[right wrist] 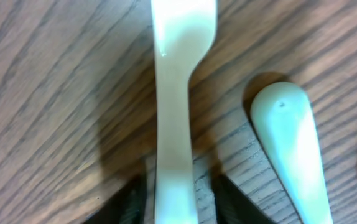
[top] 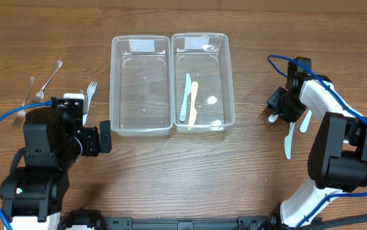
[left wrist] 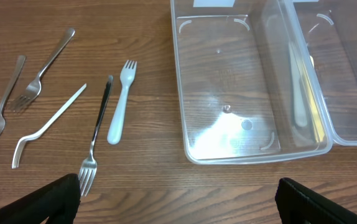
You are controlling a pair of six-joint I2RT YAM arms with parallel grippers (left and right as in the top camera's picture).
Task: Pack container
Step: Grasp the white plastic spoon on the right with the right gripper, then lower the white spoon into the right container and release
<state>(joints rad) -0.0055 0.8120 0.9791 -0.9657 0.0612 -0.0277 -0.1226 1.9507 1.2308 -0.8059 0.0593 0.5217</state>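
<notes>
Between right tool (right wrist: 175,202) tips: white utensil (right wrist: 173,112).

Two containers stand side by side at the middle of the worktop (top: 183,179), long walls touching, and in the right container (top: 214,70) two utensils (top: 185,96) lie lengthwise together near the wall shared with the left container (top: 139,89). Left of the containers a short fork (left wrist: 120,106) lies nearest them, with a long-handled fork (left wrist: 96,137) just beside it, a bent strip (left wrist: 54,113) next, and two more forks (left wrist: 29,92) farthest left, all apart from one another. Well to the right of the containers, a flat utensil (right wrist: 173,124) lies on the worktop with its handle between the jaws of the right gripper (top: 277,114), and a second piece (right wrist: 289,143) lies just beside it.
</notes>
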